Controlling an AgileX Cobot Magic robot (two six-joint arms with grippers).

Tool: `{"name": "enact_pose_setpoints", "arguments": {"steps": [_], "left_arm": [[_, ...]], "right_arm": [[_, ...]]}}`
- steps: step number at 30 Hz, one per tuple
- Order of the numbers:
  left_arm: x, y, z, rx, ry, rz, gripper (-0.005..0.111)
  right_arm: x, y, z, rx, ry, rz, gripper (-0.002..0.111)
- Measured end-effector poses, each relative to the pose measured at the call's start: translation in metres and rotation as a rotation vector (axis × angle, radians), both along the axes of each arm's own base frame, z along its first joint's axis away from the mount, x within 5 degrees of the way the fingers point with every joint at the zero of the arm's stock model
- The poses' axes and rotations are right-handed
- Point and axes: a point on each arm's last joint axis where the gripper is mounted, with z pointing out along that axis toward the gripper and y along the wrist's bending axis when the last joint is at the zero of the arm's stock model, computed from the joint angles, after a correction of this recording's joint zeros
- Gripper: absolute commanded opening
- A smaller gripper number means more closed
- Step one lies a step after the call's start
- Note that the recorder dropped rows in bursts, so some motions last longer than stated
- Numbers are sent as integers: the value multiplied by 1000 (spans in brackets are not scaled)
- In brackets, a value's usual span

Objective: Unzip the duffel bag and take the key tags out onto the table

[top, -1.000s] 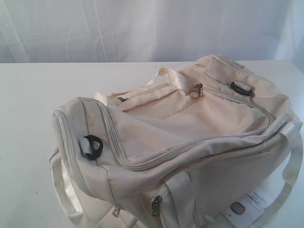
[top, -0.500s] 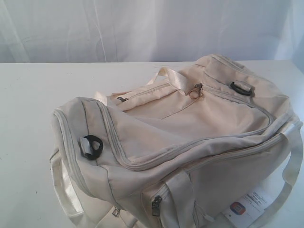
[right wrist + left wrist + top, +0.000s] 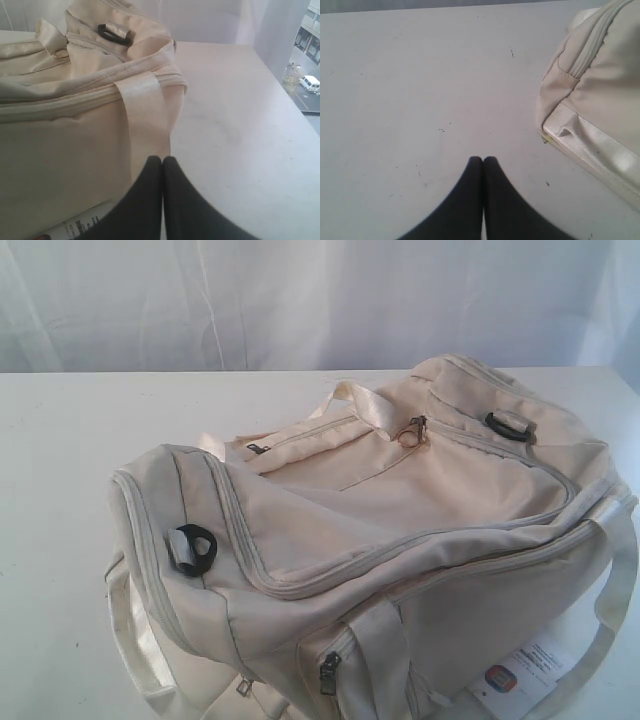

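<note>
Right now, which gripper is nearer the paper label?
Right. The right gripper hangs just beside the label at the bag; the left gripper is over table, no label in view.

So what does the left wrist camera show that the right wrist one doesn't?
Only the left wrist view: the left gripper, shut, facing a wide stretch of table, with just one end corner of the duffel bag at the edge. Only the right wrist view: the right gripper, shut, close to the bag's long side, a black strap ring, the white paper label and a window onto a street. Both: the zipped-up bag with its webbing, the white table, and no key tags in sight.
</note>
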Motion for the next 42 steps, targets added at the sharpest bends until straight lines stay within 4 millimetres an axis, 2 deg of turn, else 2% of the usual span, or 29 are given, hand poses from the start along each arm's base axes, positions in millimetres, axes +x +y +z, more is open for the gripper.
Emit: {"name": "enact_pose_setpoints", "arguments": {"steps": [5, 16, 26, 29, 32, 36, 39, 42], "left_arm": [[2, 0, 5, 4, -64, 1, 0], [3, 3, 46, -61, -523, 31, 0], [-11, 3, 79, -56, -920, 32, 0], [-15, 4, 86, -78, -1008, 26, 0], [-16, 4, 87, -127, -1014, 21, 0], [-13, 3, 103, -223, -900, 15, 0], [-5, 3, 117, -227, -762, 18, 0], [7, 2, 127, -153, -536, 29, 0]], "right_arm": [[2, -1, 8, -47, -87, 4, 0], [2, -1, 29, -70, -319, -6, 0], [-3, -2, 55, 209, -644, -9, 0], [-5, -2, 59, 267, -691, -1, 0], [-5, -2, 59, 307, -698, 2, 0], [-3, -2, 53, 459, -640, -1, 0], [0, -1, 46, 544, -514, -28, 0], [3, -1, 52, 565, -436, -47, 0]]}}
